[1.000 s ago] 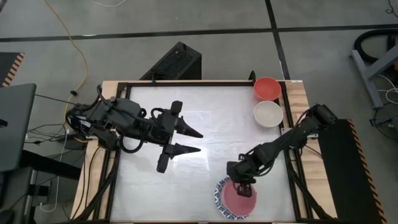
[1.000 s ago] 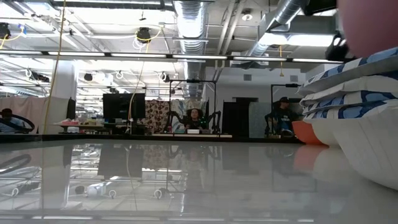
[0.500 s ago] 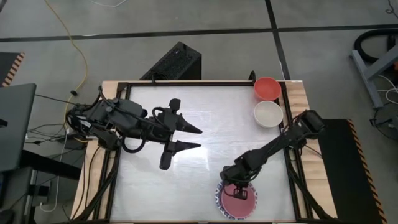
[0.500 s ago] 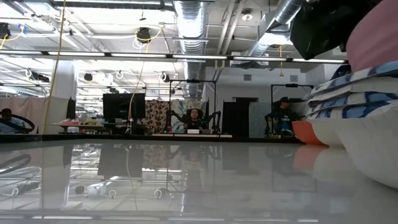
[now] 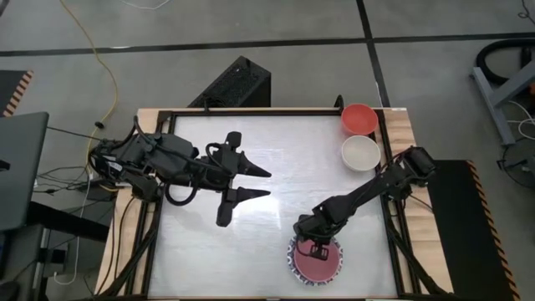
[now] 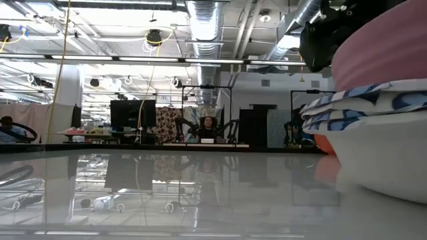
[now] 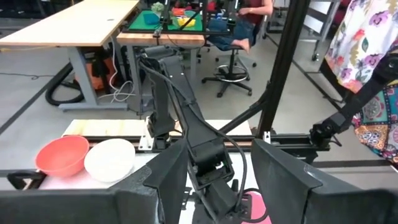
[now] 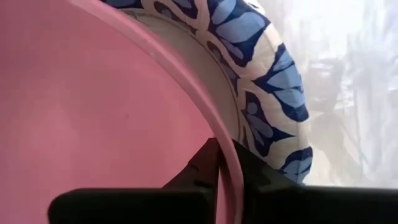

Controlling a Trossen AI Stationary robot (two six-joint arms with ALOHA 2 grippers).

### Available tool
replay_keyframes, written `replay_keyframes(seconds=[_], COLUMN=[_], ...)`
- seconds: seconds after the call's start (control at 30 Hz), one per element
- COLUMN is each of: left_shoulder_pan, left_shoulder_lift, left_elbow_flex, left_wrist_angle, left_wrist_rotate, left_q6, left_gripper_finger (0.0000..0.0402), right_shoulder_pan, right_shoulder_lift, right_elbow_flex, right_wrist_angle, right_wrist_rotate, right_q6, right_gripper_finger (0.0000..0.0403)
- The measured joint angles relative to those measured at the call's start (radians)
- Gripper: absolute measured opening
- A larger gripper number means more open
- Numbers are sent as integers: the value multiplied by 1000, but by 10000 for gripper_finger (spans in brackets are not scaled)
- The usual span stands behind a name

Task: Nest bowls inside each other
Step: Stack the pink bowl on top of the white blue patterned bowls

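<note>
Looking down from the high view, we see the right gripper (image 5: 315, 249) lowered over the near right part of the table (image 5: 276, 167), directly above a stack of bowls. The top of that stack is the pink bowl (image 5: 317, 262), seated inside the blue-patterned bowls (image 5: 294, 266), whose rims show as a ring around it. In the right wrist view, one dark finger sits inside the pink bowl's (image 8: 93, 99) wall and the other outside it, the rim passing between them; we cannot tell whether the fingers clamp the rim or merely straddle it. The outer finger lies close to the outer face of the pink bowl.

In the low view, the stack fills the right side: the pink bowl (image 6: 380, 53) on top, patterned rims (image 6: 360, 107) layered beneath, and a white bowl body (image 6: 387, 157) at the base.

At the far right corner of the table stand the red bowl (image 5: 359, 118) and, just beside it, the cream-white bowl (image 5: 361, 152), both apart from the stack. The left wrist view shows the same pair, red (image 7: 62, 155) and cream-white (image 7: 110, 160), side by side.

The left gripper (image 5: 255, 184) hovers over the table's left-centre, fingers spread apart and holding nothing.
</note>
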Motion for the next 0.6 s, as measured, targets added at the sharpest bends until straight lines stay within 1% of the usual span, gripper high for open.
replay_keyframes(seconds=[0.07,0.33,0.5,0.6], left_shoulder_pan=[3,3,4,4], left_shoulder_lift=[0,0,0,0], left_elbow_flex=[0,0,0,0], left_wrist_angle=[-1,-14,-30,-28], left_wrist_rotate=[-11,-21,-41,-49], left_q6=[-2,17,48,52], left_gripper_finger=[167,167,167,167], right_shoulder_pan=[0,-6,-6,-9], right_shoulder_lift=[0,-1,-1,0], right_elbow_flex=[0,0,18,48], right_wrist_angle=[-6,-16,-62,-99], right_wrist_rotate=[20,34,45,91], right_q6=[0,5,17,16], right_gripper_finger=[45,46,45,44])
